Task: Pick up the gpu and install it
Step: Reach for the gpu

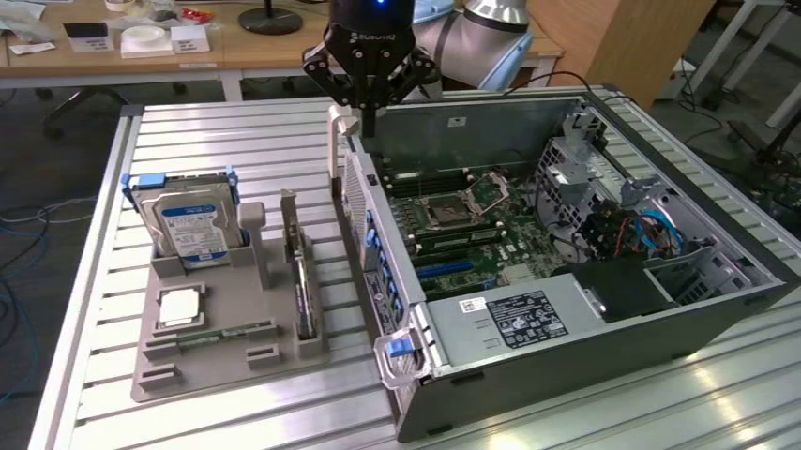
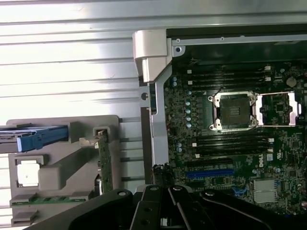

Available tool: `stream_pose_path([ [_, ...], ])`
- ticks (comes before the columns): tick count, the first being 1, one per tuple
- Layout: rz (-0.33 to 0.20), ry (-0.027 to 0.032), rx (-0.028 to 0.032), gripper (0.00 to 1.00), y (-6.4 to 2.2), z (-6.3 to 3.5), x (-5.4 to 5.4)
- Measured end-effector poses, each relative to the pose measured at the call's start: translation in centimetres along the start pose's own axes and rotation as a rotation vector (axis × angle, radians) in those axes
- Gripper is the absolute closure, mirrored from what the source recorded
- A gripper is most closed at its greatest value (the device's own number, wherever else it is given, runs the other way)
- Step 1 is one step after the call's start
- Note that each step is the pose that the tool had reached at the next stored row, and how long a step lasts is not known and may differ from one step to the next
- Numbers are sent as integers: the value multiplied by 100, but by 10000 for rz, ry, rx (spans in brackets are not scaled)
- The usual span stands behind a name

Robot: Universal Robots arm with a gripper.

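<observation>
In the upper middle of the exterior view, the black claw (image 1: 367, 117) hangs above the back corner of the open grey metal computer case (image 1: 601, 352). Its fingers look drawn together, and there is nothing between them. In the wrist view the claw (image 2: 165, 190) is over the case wall, beside the green motherboard (image 2: 230, 143).

The gpu (image 1: 300, 281), a thin flat card with a dark face and a brownish edge, is not yet picked up. It stands on its long edge in a slot of the grey plastic holder (image 1: 213, 366), in the lower left part of the exterior view, well apart from the claw. In the wrist view the gpu (image 2: 103, 160) shows as a narrow green edge.

In the same holder, towards the exterior view's left of the gpu, the silver hard drive with a blue-white label (image 1: 190, 230) stands upright. The holder and the case rest side by side on the ribbed aluminium tabletop (image 1: 225, 141).
</observation>
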State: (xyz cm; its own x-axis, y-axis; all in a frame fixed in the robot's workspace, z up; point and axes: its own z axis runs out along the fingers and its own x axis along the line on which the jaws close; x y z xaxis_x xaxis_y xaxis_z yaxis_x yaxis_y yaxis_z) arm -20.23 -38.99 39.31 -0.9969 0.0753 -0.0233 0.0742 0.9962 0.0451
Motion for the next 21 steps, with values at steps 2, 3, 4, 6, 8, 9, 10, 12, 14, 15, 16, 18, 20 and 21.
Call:
stream_pose_path([
  [2, 1, 0, 0, 89, 1, -1, 23],
  [3, 1, 0, 0, 89, 2, -1, 34],
  [4, 0, 0, 0, 89, 2, -1, 45],
  [6, 1, 0, 0, 89, 3, -2, 67],
  [8, 0, 0, 0, 89, 3, -2, 84],
  [9, 0, 0, 0, 89, 3, -2, 93],
  [10, 0, 0, 0, 89, 2, -2, 102],
  [12, 1, 0, 0, 89, 2, -3, 120],
  [14, 0, 0, 0, 89, 2, -3, 138],
  [15, -1, 0, 0, 89, 1, -3, 147],
  [16, 0, 0, 0, 89, 1, -4, 155],
  [18, 0, -1, 0, 89, 1, -4, 170],
  [20, 1, 0, 0, 89, 0, -4, 187],
  [21, 1, 0, 0, 89, 0, -5, 195],
])
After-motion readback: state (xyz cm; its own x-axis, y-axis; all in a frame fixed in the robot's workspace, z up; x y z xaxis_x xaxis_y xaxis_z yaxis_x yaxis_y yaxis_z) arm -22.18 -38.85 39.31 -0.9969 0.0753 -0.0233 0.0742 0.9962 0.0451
